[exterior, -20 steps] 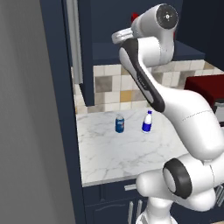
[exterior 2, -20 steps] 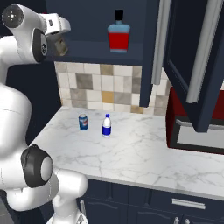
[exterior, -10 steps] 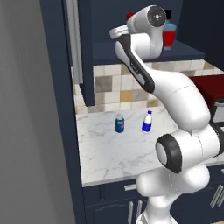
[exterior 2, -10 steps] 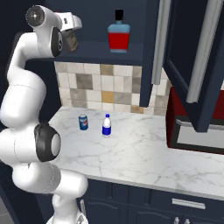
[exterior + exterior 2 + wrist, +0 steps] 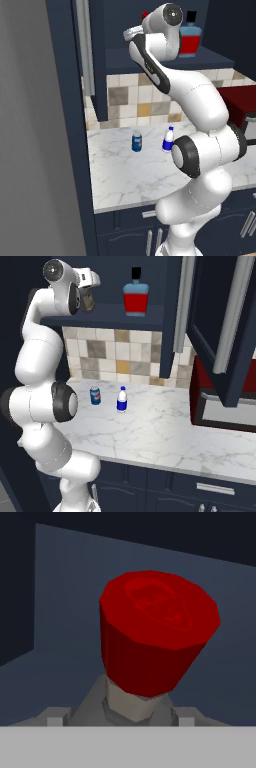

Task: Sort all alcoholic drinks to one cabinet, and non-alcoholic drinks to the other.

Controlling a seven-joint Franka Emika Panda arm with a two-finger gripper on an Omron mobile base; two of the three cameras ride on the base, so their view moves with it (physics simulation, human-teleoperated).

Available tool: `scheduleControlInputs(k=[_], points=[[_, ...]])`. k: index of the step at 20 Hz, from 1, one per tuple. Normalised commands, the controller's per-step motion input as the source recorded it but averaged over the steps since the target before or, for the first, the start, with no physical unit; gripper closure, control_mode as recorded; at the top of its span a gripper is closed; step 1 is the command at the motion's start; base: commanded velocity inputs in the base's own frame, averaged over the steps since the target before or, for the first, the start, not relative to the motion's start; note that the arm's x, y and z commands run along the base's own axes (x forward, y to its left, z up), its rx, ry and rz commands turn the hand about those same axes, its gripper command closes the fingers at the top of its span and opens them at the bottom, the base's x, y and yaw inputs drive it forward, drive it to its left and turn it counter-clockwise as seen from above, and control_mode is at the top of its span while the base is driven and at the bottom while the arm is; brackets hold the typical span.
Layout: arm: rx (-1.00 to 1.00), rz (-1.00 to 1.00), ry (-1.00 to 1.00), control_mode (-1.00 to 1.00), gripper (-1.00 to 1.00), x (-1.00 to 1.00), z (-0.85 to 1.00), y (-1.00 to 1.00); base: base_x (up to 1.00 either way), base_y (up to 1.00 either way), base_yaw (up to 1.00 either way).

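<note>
Gripper (image 5: 89,298) up in cabinet (image 5: 115,320), clamped on grey bottle (image 5: 150,647), left of red bottle (image 5: 135,297). Alcohol nearly sorted; white bottle (image 5: 121,400), can (image 5: 95,395) on counter (image 5: 165,431) left.

Marble counter (image 5: 165,431), tiled backsplash (image 5: 120,358)

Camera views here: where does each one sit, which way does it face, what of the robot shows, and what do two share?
Left base view: behind-left of the arm, facing the counter and open cabinet; white arm at right.
Right base view: behind-right, same scene; arm at left, pincer at the shelf.
Hand view: on the hand, looking down on the slim bottle's red cap.
Shared: blue can, white bottle, square red bottle.
</note>
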Motion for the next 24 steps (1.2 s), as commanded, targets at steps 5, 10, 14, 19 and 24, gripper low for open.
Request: scheduleControlInputs(k=[5, 10, 14, 19, 24], points=[[0.00, 0.00, 0.12, -1.00, 1.00, 0.39, -0.53, -0.04, 0.00, 0.00, 0.00], [0.00, 0.00, 0.11, -1.00, 1.00, 0.34, -0.61, 0.00, 0.00, 0.00, 0.00], [0.00, 0.00, 0.07, -1.00, -1.00, 0.24, -0.63, 0.00, 0.00, 0.00, 0.00], [0.00, 0.00, 0.01, -1.00, -1.00, 0.27, -0.35, -0.02, 0.00, 0.00, 0.00], [0.00, 0.00, 0.00, -1.00, -1.00, 0.29, -0.11, -0.09, 0.00, 0.00, 0.00]])
